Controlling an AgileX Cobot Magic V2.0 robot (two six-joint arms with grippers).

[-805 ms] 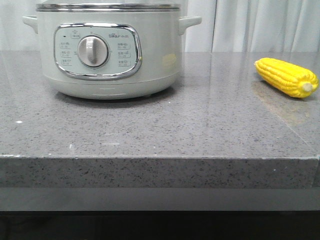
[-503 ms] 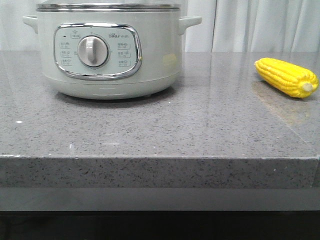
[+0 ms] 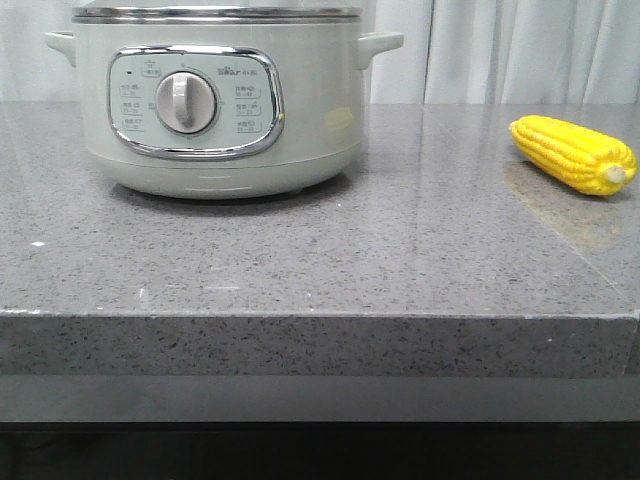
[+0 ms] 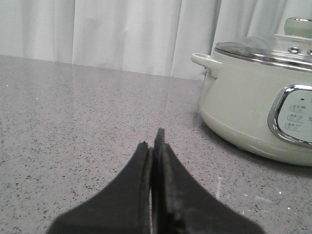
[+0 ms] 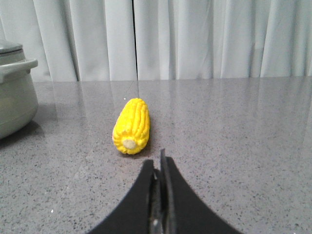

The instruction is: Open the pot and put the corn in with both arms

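A grey speckled stone bench (image 3: 320, 260) is filling the front view, its thick front edge running straight across and a darker band sitting below it, with light glaring softly off the polished top at the right. Behind it, a white pleated curtain (image 3: 520, 50) is hanging across the background, its folds falling down to the bench's far edge. A few small white flecks (image 3: 38, 243) are showing on the bench top near the left side.

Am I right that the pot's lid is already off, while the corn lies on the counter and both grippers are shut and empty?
Not quite: the lid is on the pot, as the left wrist view shows. The corn does lie on the counter, and the left gripper and right gripper are shut and empty.
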